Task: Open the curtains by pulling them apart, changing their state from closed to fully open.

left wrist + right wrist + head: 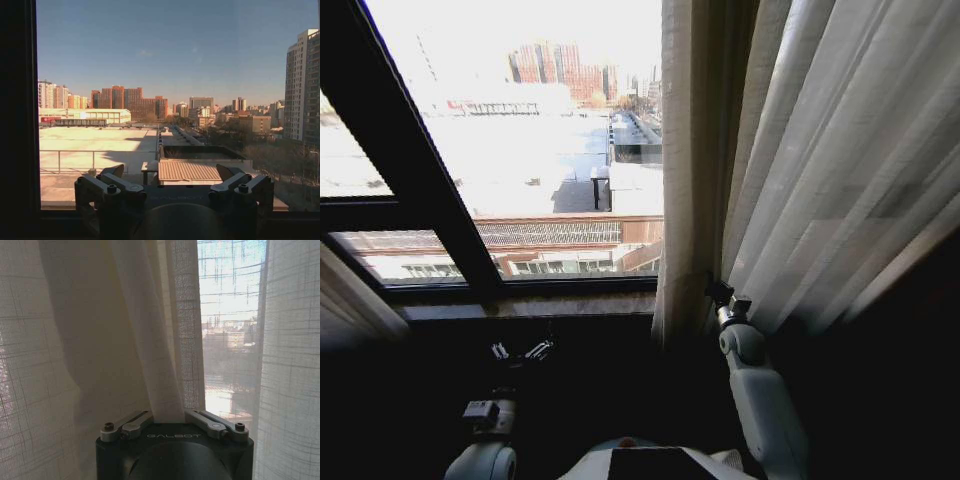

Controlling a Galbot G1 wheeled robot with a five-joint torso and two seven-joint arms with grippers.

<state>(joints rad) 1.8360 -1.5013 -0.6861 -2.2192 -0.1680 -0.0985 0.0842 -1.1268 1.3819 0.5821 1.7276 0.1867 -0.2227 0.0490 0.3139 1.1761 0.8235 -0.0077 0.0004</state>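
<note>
The right curtain (pixel 820 180) hangs bunched in cream pleats at the right of the window. My right gripper (pixel 728 298) is raised against its inner edge. In the right wrist view that gripper (pixel 169 414) is shut on a fold of the sheer curtain (pixel 75 340), and the fabric rises from between the fingers. A strip of the left curtain (pixel 355 295) shows at the lower left. My left gripper (pixel 520 352) sits low below the sill. It is open (pixel 170 172), faces the glass and holds nothing.
Black window frame bars (pixel 430 190) cross the bare glass, with a stone sill (pixel 530 308) beneath. Rooftops and buildings lie outside. The wall below the sill is in deep shadow.
</note>
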